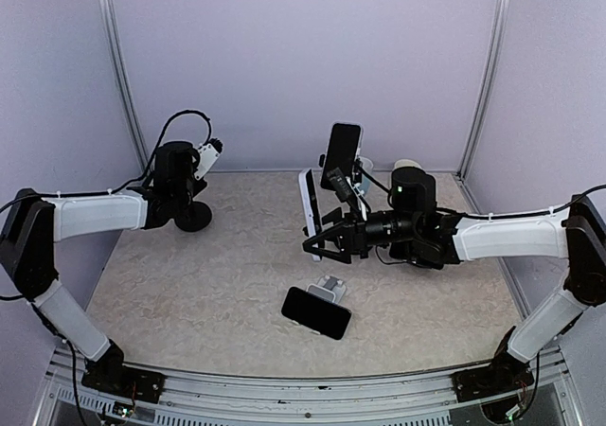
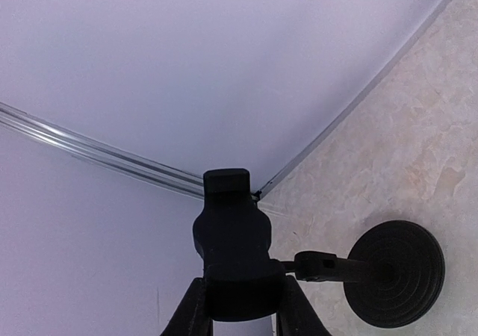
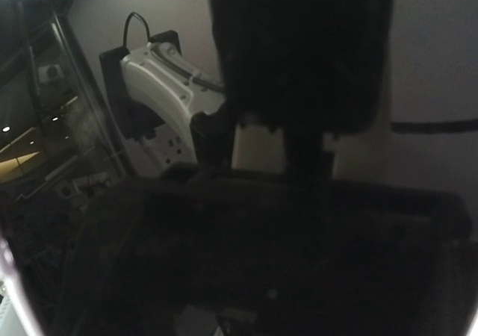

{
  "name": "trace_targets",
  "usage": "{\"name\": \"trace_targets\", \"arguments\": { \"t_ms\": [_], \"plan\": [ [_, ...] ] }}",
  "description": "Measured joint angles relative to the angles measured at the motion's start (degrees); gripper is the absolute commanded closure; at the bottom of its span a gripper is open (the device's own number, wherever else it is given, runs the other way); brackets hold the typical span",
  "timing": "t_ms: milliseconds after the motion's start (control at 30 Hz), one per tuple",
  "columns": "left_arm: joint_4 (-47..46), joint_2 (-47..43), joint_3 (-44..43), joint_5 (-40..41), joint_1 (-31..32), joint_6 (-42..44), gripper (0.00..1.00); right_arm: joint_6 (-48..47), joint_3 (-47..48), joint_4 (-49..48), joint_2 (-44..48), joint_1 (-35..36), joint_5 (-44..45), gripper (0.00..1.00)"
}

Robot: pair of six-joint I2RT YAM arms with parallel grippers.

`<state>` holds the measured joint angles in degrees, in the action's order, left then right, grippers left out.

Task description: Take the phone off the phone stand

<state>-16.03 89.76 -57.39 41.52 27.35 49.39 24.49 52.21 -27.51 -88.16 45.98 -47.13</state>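
At the far left corner of the table (image 1: 218,284), the left gripper (image 2: 240,310) is clamped on the head of a black stand (image 2: 228,231). The stand's round base (image 2: 393,272) sits on the tabletop and its cradle holds no phone.

Right of centre, a white-edged phone (image 1: 308,204) is held up in the air by the right gripper. The right gripper (image 1: 320,248) has its fingers spread wide, tips at the phone's lower end. The right wrist view is mostly dark.

Toward the near edge, a second phone (image 1: 316,312) leans screen-up on a small white stand (image 1: 331,285).

By the far edge, a third phone (image 1: 342,150) is propped upright, its support mostly hidden.

Any lettering is too small to read.
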Motion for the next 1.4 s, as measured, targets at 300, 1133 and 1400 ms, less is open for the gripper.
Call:
{"name": "trace_targets", "arguments": {
  "t_ms": [300,1133,1400],
  "plan": [
    [-5.81,6.71,-6.47,-4.09,-4.57,-0.28,0.99,-0.24,0.02,0.55,0.00,0.00,-0.22,0.96],
    [-10.08,12.55,-7.50,-8.59,-7.04,-5.35,0.20,-4.42,5.05,8.61,-0.09,0.00,0.00,0.96],
    [-4.92,5.53,-3.39,-3.98,-5.90,-15.34,0.11,-5.53,7.63,11.06,-1.88,0.11,0.92,0.96]
  ]
}}
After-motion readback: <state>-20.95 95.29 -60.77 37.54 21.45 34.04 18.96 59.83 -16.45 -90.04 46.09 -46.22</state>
